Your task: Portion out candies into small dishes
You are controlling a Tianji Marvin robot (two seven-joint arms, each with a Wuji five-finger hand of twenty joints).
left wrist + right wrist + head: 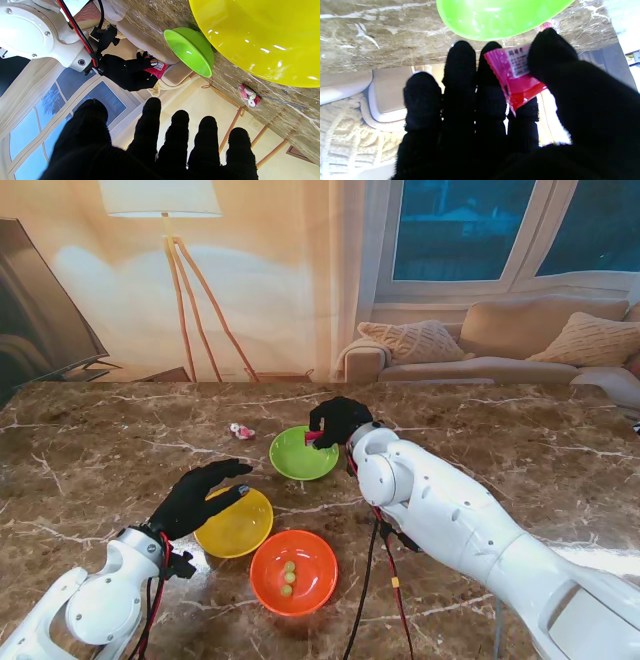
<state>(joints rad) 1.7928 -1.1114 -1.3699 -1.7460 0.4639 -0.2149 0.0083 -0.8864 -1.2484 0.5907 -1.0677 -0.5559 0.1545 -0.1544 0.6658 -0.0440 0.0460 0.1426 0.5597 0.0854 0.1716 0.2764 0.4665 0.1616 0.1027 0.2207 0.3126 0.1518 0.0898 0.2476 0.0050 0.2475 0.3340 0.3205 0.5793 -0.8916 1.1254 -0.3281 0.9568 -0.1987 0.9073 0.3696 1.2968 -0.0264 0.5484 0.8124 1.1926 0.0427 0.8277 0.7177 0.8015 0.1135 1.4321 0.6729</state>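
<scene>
Our right hand (338, 420) pinches a pink candy packet (517, 77) between thumb and fingers, over the green bowl (303, 453). Our left hand (200, 498) hovers empty with fingers spread, over the yellow bowl (236, 525).

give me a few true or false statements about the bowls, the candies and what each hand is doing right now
1. The right hand pinches a pink candy packet over the green bowl. True.
2. The orange bowl holds nothing. False: three small round candies lie in it.
3. The left hand holds a candy. False: its fingers are spread and hold nothing; it hovers by the yellow bowl.
4. A small wrapped candy bag lies on the table to the left of the green bowl. True.
5. The yellow bowl is stacked inside the orange bowl. False: they sit side by side, the orange one nearer to me.
</scene>
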